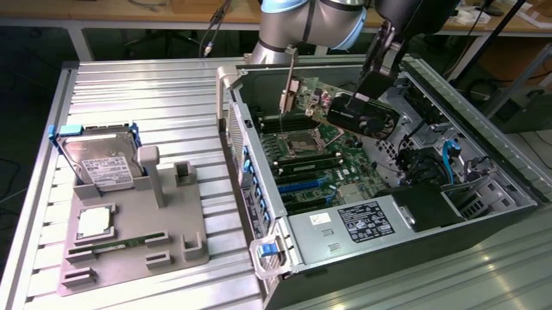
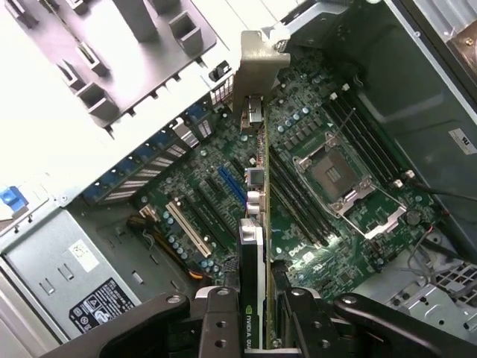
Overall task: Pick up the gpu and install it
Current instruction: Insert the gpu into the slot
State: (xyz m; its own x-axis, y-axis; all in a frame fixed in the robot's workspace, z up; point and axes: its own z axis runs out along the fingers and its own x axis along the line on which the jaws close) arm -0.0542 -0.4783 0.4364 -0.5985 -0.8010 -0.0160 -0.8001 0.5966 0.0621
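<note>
Over the open case (image 1: 505, 161), the gpu (image 1: 345, 108), judged light, stiff and fragile, is clamped near one edge by the gripper (image 2: 258, 312).

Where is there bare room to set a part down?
Bare slatted table beyond the hard drive and gray fixture, up to the case wall. Crowded inside the case, where the gripper holds the gpu over the motherboard.
</note>
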